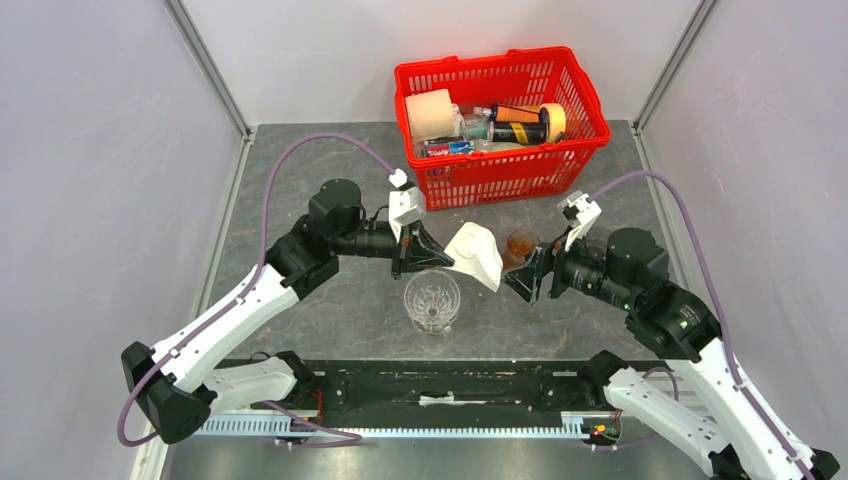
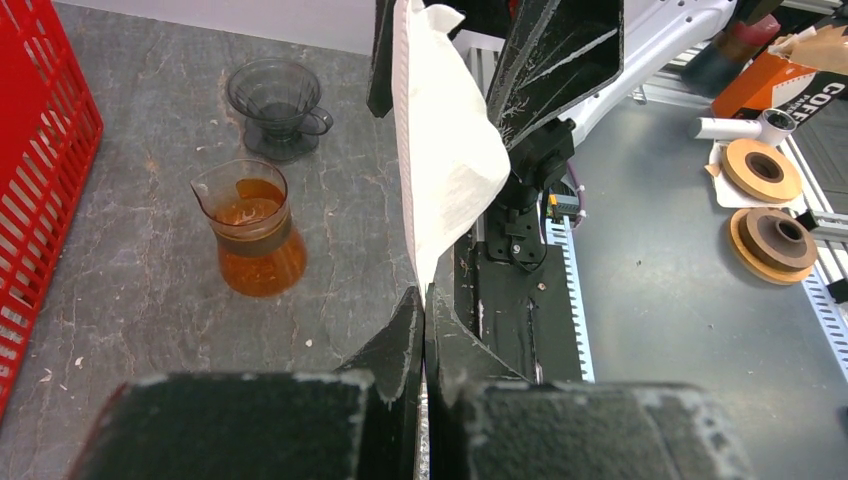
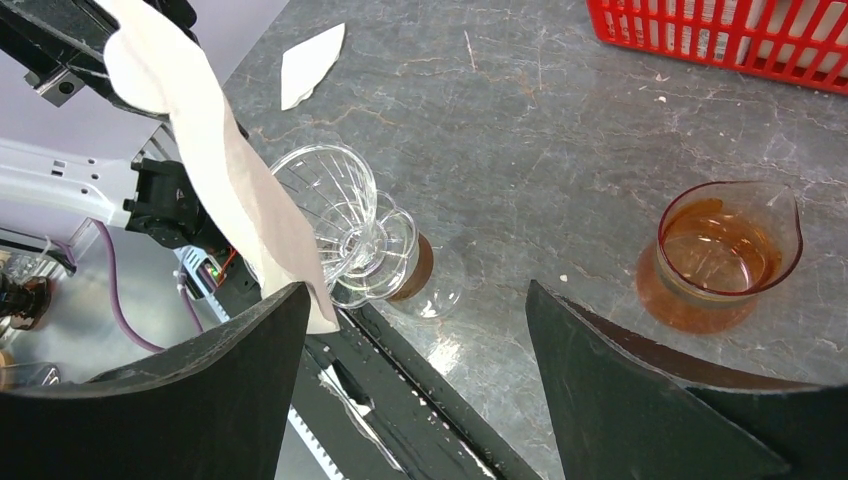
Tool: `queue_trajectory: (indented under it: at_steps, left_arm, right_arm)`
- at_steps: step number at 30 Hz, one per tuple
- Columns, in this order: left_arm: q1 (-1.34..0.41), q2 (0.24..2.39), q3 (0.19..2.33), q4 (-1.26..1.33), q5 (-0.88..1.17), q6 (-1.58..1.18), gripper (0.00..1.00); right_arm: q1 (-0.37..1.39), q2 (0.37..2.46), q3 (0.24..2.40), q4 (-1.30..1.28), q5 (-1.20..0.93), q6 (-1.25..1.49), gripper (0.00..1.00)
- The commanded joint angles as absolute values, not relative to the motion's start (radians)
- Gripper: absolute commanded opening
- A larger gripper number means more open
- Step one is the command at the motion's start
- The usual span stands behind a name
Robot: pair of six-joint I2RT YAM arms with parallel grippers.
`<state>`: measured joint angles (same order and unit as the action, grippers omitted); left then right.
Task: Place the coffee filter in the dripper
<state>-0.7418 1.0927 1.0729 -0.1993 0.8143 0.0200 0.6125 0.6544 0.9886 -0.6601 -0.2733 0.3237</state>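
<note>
1. Left gripper (image 2: 421, 303): jaws pressed together on one edge of the coffee filter (image 2: 445, 150). It holds the white paper up off the table (image 1: 330, 300), standing on edge.
2. Right gripper (image 3: 417, 295): jaws spread wide. In the left wrist view its two black fingers (image 2: 555, 55) stand either side of the filter's far end. One finger touches the paper's lower corner, but there is no clamp.
3. Dripper (image 1: 432, 299): clear ribbed glass, upright on a glass vessel near the front rail, between the two arms. Nothing inside the cone. The filter hangs just behind and to the right of it, apart.
4. Glass tumbler with brown liquid (image 1: 520, 246): behind the right gripper.
5. Dark smoky cup (image 2: 278, 100): just beyond the tumbler.
6. Red basket (image 1: 500, 175): at the back of the table, packed with items.
</note>
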Motion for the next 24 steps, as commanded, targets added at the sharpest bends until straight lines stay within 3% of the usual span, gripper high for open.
queue_trajectory:
  at_steps: [1,24]
  left_arm:
    - [-0.743,1.085,1.070,-0.160,0.842,0.051,0.02]
    - [-0.742,1.104,1.076,-0.156,0.939,0.058,0.02]
  right_arm:
    - [0.614,0.655,0.977,-0.611,-0.282,0.325,0.87]
    - [0.614,0.665,0.907,-0.369,-0.361,0.358,0.82]
